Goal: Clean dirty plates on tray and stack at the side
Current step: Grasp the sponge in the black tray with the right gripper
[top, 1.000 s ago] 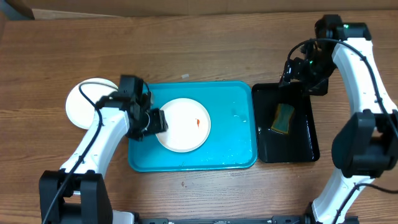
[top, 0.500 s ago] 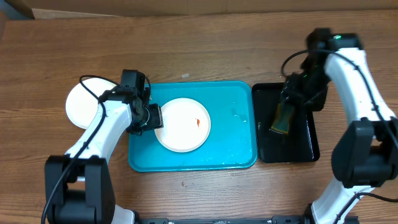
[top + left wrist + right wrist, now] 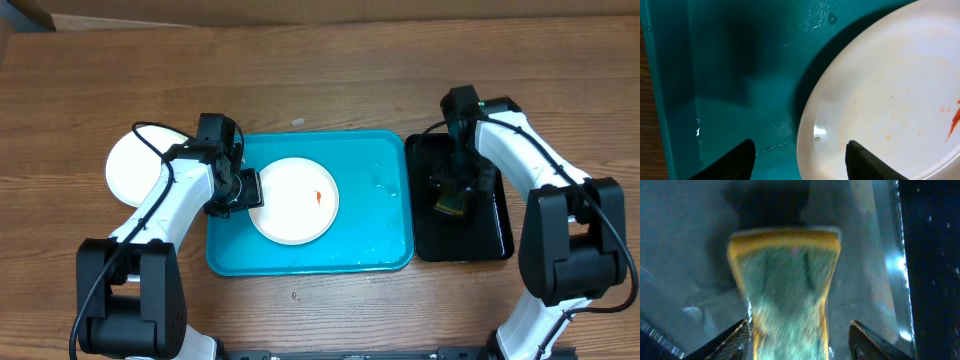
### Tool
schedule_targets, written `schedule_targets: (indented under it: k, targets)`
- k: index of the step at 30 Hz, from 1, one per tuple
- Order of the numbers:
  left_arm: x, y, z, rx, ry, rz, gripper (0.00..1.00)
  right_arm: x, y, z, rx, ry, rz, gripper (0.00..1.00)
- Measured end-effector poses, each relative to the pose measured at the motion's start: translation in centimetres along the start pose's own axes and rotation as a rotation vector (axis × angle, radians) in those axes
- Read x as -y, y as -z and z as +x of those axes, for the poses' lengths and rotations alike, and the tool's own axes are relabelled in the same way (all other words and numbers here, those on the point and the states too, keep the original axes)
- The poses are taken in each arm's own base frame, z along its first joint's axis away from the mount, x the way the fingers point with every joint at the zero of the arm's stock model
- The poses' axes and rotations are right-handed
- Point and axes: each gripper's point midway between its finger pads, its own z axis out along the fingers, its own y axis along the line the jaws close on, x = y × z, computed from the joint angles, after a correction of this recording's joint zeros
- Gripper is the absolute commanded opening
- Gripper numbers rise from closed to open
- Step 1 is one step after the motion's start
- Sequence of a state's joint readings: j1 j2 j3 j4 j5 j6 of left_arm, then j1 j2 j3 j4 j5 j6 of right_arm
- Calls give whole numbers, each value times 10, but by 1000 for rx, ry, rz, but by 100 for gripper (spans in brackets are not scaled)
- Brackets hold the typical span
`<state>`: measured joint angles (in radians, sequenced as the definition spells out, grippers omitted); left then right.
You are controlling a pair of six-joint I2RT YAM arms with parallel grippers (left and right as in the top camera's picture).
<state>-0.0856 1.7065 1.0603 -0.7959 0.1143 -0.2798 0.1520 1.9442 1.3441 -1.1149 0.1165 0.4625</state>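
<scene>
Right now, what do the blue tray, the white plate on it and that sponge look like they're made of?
The tray: likely plastic, glossy turquoise with wet glints. The plate: smooth white with a shine spot, plastic or ceramic, can't tell. The sponge: soft foam, yellow with a rough green scouring face.

White arms (image 3: 160, 205), black joints, cables

Glossy plastic tray (image 3: 385, 250); woodgrain table (image 3: 300, 80); scrubby sponge (image 3: 790, 290).

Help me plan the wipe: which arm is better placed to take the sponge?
Right. Its pincer already hangs over the sponge in the black tray, fingers either side. The left pincer sits at the smeared white plate's rim on the turquoise tray, far from it.
</scene>
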Motion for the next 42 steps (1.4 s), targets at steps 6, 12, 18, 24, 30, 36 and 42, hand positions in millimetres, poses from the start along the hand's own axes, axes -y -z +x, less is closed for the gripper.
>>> schedule_targets:
  k: [6,12,18,24,30,36,42]
  targets:
    - [0,0,-1,2,0,1,62,-1,-7,-11,43,-22,-23,24]
    - [0,0,-1,5,-1,2,64,-3,-7,-15,61,-26,-29,70]
    - [3,0,-12,47,-6,14,64,-2,-7,-14,54,-22,-24,68]
    - [5,1,-16,65,-8,19,59,-1,-16,-8,45,-32,-23,15]
    - [5,1,-17,68,-8,20,57,5,-16,2,2,0,1,4]
    - [5,1,-17,69,-11,20,47,2,-1,-6,17,7,-7,4]
    - [6,1,-20,82,-12,24,47,2,0,-8,20,66,-8,4]
